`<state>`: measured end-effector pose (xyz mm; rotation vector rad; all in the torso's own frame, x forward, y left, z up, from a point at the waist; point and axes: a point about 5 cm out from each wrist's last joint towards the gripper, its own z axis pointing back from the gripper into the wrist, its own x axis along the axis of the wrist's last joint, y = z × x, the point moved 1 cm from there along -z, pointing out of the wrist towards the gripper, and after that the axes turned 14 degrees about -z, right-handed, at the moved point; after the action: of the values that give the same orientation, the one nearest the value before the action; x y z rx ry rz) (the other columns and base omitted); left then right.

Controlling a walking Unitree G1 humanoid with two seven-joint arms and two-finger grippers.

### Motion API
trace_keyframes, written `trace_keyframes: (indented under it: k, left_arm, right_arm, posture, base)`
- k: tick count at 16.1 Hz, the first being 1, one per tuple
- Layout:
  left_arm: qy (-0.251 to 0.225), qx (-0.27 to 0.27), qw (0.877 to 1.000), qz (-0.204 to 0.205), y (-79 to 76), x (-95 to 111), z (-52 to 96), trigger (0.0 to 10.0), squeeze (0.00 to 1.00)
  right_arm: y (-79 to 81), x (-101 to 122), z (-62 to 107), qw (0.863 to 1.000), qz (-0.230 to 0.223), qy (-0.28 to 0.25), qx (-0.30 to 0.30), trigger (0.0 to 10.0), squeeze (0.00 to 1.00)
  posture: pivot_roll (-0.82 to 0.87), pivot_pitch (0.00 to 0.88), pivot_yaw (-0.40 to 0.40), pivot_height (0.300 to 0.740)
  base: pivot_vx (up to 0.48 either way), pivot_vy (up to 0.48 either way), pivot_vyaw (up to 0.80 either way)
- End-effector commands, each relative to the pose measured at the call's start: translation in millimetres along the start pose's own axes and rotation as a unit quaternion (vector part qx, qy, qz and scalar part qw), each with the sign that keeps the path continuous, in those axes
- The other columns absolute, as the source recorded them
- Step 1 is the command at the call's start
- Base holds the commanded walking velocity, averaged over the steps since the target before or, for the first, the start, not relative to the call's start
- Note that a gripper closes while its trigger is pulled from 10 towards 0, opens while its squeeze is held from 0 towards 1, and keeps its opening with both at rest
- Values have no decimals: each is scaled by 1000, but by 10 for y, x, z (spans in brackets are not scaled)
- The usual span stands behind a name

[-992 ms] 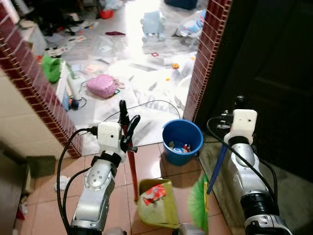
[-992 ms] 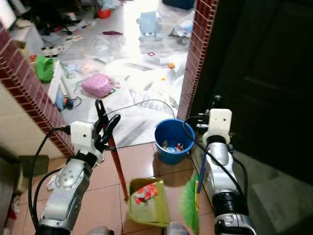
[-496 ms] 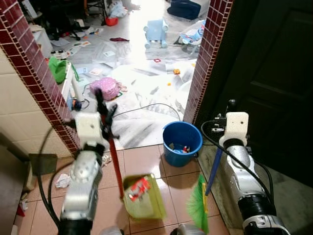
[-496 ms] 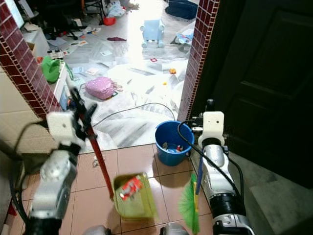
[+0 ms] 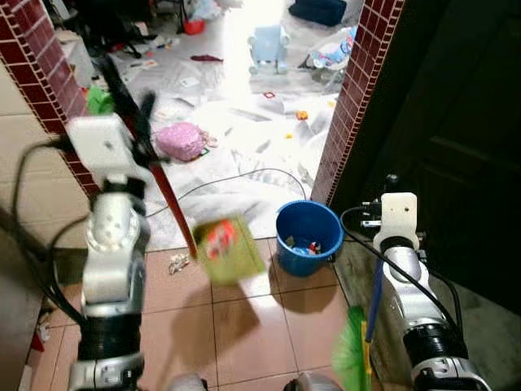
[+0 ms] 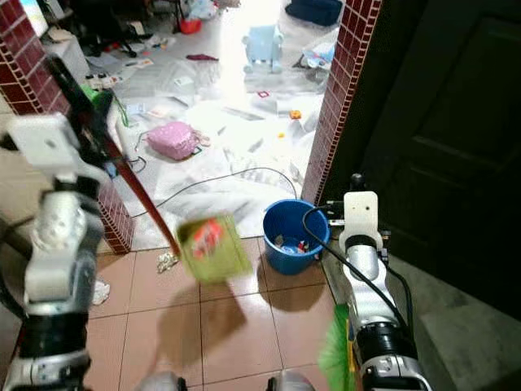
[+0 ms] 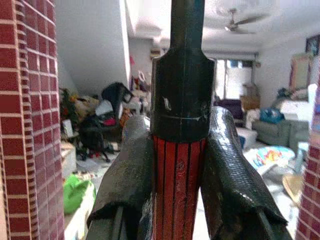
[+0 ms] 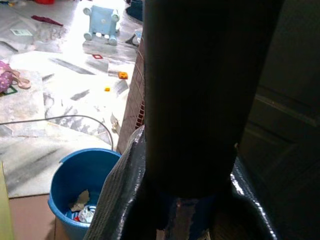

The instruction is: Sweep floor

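While the dustpan is held off the floor, the scene is laid out as follows.

Dustpan (image 5: 228, 248): a yellow-green pan, blurred, is seen raised above the terracotta floor tiles (image 5: 244, 326), just left of the blue bucket (image 5: 306, 236); a red-and-white wrapper (image 6: 208, 234) is carried in it.

Dustpan handle (image 7: 179, 175): a red stick with a black upper end is slanted up from the pan to the left gripper.

Left gripper (image 5: 130, 114): both black fingers (image 7: 130, 175) are pressed tight against the red handle, one on each side.

Broom (image 5: 355, 362): green bristles are seen low by the right arm, with a blue stick (image 5: 375, 285) rising from them.

Right gripper (image 8: 185, 200): its fingers are closed around the dark broom stick, beside the dark door (image 5: 456, 122).

Bucket: it stands on the tiles at the foot of the red brick pillar (image 5: 358, 90), with scraps of litter inside.

Beyond the doorway: a pale floor strewn with paper, a pink bag (image 5: 179, 140), a light blue toy (image 5: 269, 46) and a black cable (image 5: 244, 175) is seen.
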<state>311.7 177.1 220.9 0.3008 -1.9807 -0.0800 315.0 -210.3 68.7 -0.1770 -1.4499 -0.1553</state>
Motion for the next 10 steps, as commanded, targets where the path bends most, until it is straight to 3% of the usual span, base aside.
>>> trace_keyframes:
  k: [1, 3, 5, 10]
  left_arm:
    - [-58, 27, 998, 2, 112, 296, -96, 10000, 0]
    - [-79, 28, 996, 8, 132, 418, -168, 10000, 0]
    - [-79, 19, 997, 18, 100, 429, -187, 10000, 0]
    - [-88, 16, 995, 33, 84, 508, -220, 10000, 0]
  right_arm:
    - [-39, -15, -11, 1000, 13, 6, -4, 10000, 0]
    - [-14, -29, -8, 1000, 9, 9, -2, 10000, 0]
    - [-1, -41, -8, 1000, 9, 11, -2, 10000, 0]
    - [4, -42, 0, 1000, 4, 9, 0, 10000, 0]
  posture:
    - [-45, 0, -16, 740]
    - [-43, 0, -16, 740]
    - [-46, 0, -12, 740]
    - [-50, 0, -9, 740]
  base:
    - [0, 0, 0]
    - [0, 0, 0]
    - [0, 0, -641]
    - [295, 0, -663]
